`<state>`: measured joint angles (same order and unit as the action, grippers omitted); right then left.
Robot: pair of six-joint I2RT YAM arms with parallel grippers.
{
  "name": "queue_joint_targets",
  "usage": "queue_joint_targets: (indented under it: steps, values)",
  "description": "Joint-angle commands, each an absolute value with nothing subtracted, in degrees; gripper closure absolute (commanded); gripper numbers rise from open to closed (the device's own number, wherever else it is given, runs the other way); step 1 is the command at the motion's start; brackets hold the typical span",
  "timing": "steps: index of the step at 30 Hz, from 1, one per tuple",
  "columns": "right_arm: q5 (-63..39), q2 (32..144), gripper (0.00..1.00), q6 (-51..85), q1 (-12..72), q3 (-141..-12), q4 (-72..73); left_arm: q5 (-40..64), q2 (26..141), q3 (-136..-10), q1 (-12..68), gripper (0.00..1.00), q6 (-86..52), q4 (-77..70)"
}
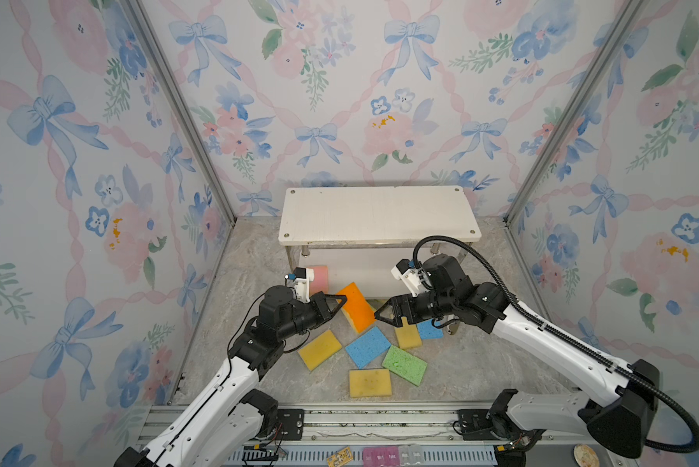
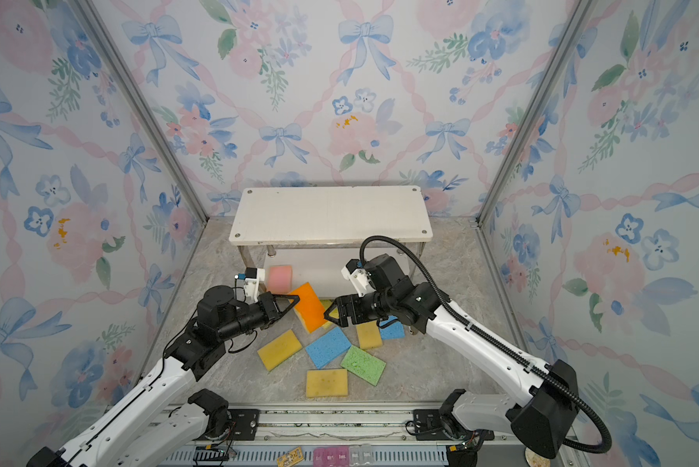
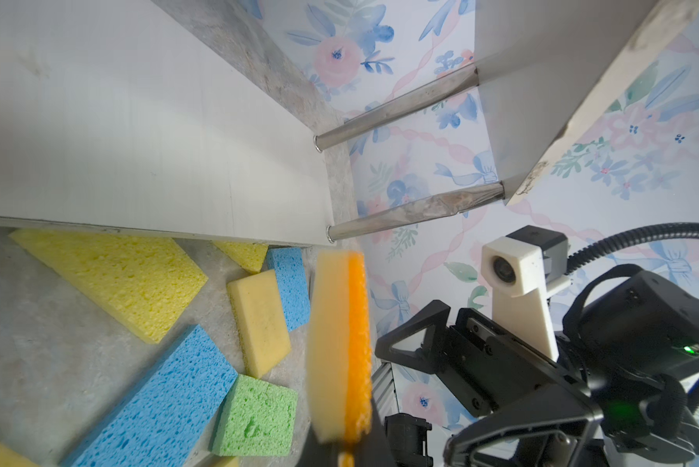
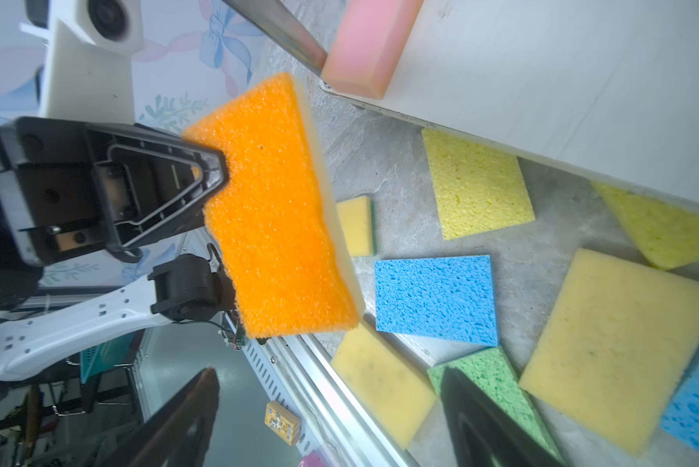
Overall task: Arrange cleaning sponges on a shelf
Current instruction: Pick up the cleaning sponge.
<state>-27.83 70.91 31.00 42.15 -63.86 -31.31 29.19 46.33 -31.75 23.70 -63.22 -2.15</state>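
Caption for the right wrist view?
Left gripper pinches the orange sponge above loose sponges; a pink sponge sits on the shelf.

Floral wallpaper (image 1: 339,101) surrounds the marbled tabletop (image 1: 481,364). A circuit board (image 1: 339,458) and pink pill box (image 1: 376,457) lie on the rail (image 1: 453,457), at the table's near edge.

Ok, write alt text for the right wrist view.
The left gripper clamps a flat orange porous sponge by one edge, above the grey marbled table. Beyond it a pink sponge block sits on the white lower board of the shelf; yellow, blue and green sponges lie flat on the table.
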Motion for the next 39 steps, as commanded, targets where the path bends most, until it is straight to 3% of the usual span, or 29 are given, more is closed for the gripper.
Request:
queue_joint_targets:
  steps: [1, 9, 26, 33, 39]
  values:
    - [-37.53, 68.47, 0.16, 35.42, 39.86, -61.11, -25.44, 39.37, 47.00, -29.84, 21.65, 1.00, -67.08, -11.10]
    - [-42.76, 68.71, 0.31, 42.30, 38.67, -58.57, -17.47, 43.00, 48.38, -27.75, 21.50, 1.00, -72.96, -21.14]
    - [-40.88, 71.96, 0.49, 39.91, 41.24, -60.04, -20.11, 41.99, 46.82, -26.28, 21.53, 1.00, -76.19, -24.49]
    - [-40.69, 72.27, 0.73, 39.74, 41.48, -59.95, -19.87, 41.40, 46.97, -26.21, 21.47, 1.00, -76.34, -24.58]
    - [-40.26, 71.89, 0.84, 39.81, 41.34, -59.41, -19.36, 41.35, 47.72, -26.39, 21.53, 1.00, -76.52, -24.54]
